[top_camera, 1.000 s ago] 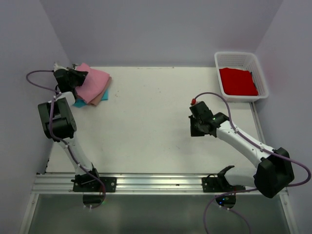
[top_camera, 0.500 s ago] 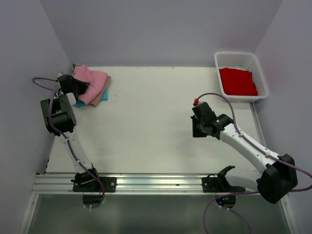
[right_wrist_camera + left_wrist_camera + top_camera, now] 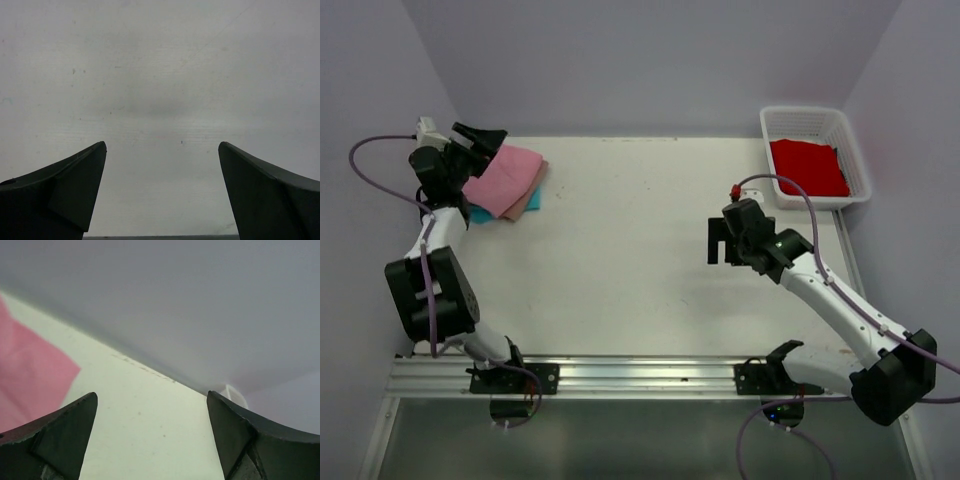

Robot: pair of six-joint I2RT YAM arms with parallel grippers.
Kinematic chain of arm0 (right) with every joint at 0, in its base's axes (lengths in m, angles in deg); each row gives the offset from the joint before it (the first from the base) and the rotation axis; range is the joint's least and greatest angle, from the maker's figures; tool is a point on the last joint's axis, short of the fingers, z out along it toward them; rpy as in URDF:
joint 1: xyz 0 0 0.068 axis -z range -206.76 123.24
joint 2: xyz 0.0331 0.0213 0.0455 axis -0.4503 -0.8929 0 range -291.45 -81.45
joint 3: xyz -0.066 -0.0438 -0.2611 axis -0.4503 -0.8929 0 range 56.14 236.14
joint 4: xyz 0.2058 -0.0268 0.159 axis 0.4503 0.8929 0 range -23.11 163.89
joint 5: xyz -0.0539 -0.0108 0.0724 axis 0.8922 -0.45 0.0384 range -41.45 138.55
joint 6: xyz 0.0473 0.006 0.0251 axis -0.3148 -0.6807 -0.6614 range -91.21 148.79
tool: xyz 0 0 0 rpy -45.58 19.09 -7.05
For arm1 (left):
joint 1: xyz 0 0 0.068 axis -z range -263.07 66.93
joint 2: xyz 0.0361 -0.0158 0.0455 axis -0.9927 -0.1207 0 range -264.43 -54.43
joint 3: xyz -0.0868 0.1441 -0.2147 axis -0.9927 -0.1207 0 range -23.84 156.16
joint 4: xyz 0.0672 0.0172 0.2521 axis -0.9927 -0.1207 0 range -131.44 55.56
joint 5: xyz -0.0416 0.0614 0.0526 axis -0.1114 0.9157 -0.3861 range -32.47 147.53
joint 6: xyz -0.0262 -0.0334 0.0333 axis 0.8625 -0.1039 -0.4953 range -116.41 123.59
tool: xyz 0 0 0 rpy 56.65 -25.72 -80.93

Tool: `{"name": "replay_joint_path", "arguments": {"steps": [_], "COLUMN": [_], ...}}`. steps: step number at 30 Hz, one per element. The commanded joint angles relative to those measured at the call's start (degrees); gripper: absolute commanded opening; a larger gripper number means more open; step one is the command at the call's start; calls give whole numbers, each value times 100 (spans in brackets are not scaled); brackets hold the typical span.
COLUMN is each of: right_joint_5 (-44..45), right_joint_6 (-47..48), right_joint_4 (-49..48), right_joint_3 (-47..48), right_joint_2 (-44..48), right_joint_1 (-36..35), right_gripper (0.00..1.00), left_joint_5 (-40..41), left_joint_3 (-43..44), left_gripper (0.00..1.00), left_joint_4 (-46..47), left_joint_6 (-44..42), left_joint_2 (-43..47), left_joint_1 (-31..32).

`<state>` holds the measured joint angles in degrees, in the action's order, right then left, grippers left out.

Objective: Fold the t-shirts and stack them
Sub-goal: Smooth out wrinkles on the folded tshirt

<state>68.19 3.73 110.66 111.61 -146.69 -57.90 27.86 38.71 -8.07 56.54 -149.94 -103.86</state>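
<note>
Since three of the shirts lie piled at the far left corner of the bench, the bright pink shirt on top, the tan-pink shirt showing under its right edge and the teal shirt peeping out at the near side, the coming move turns, as I judge it, on the red shirt. It lies alone in the white basket at the far right corner, well apart from the pile. The right arm is much the nearer of the two. The right jaws stand wide open and hold nothing, hanging over bare bench in the middle of its right half; the right wrist view shows only pale surface between the dark fingers. From there the red shirt lies farther back and to the right, so the reach would go outward toward that corner and then down over the basket's rim. The cloth fills the nearer part of the basket, about as wide as it is deep, so it shows no clear long axis, and I cannot tell whether it is folded. The left jaws are open too and grip nothing; the left arm holds them at the far left edge of the pile, over or just beside the pink shirt.
</note>
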Motion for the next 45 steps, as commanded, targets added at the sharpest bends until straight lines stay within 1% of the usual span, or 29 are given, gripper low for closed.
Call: {"name": "replay_joint_path", "arguments": {"steps": [1,2,3,4,5,6,7,8,9,10,11,12,13,15,17,20,23,25,32,35,36,38,39,41,43,45], "right_joint_5": [769,822,840,857,944,1006,1016,1016,990,937,806,666,542,375,137,40,40,31,198,251,390,540,750,901,980,946], "right_joint_6": [212,264,343,344,361,440,484,511,502,511,563,624,669,765,862,993,1038,1021,985,1012,994,985,985,968,898,871], "right_joint_4": [-183,-245,-281,-281,-255,-263,-333,-351,-351,-404,-483,-544,-745,-983,-1317,-1520,-1372,-1258,-1143,-1073,-1046,-949,-940,-914,-564,-335], "right_joint_3": [552,623,711,920,1010,1080,1107,1116,1116,1064,1002,932,757,572,361,246,377,492,676,852,983,1141,1281,1440,1862,2169], "right_joint_2": [-77,-138,-322,-419,-498,-621,-657,-684,-693,-667,-605,-535,-299,0,466,905,1030,1039,881,653,565,258,143,-269,-725,-955], "right_joint_1": [213,274,431,494,564,573,565,582,582,582,582,582,582,582,582,582,582,582,582,582,591,582,582,582,591,582], "right_gripper": [99,99,99,99,99,99,99,99,99,99,99,99,99,99,99,99,99,99,99,99,99,99,99,99,99,99], "left_joint_5": [-610,-619,-584,-505,-304,-189,-49,161,181,216,451,532,698,892,963,867,849,805,524,340,261,260,251,-46,-126,-311], "left_joint_3": [-400,-514,-559,-620,-786,-883,-1076,-1165,-1270,-1454,-1525,-1604,-1692,-1737,-1746,-1597,-1403,-1272,-1209,-1227,-1297,-1428,-1507,-1543,-1456,-1438], "left_gripper": [94,95,95,95,97,97,100,100,100,100,100,100,100,100,100,100,100,100,100,100,100,100,100,100,100,100], "left_joint_4": [1,-435,-692,-964,-1402,-1589,-1783,-2133,-2267,-2546,-2636,-2915,-3153,-3348,-3559,-3779,-3911,-4025,-4043,-3947,-3877,-3517,-3403,-3130,-3120,-3059], "left_joint_6": [-591,-941,-1127,-1303,-1670,-1865,-2189,-2305,-2394,-2603,-2710,-2789,-2955,-3106,-3273,-3317,-3317,-3335,-3317,-3186,-3159,-2949,-2887,-3001,-2975,-2957], "left_joint_2": [1225,1610,1788,1990,2357,2552,2728,3035,3177,3318,3571,3687,3888,4074,4293,4513,4680,4734,4603,4453,4427,4374,4356,4172,3918,3820], "left_joint_1": [522,672,865,1241,1445,1847,2025,2288,2613,2755,2896,3141,3248,3493,3652,3741,3837,3873,3908,3917,3908,3908,3908,3908,3908,3908]}}
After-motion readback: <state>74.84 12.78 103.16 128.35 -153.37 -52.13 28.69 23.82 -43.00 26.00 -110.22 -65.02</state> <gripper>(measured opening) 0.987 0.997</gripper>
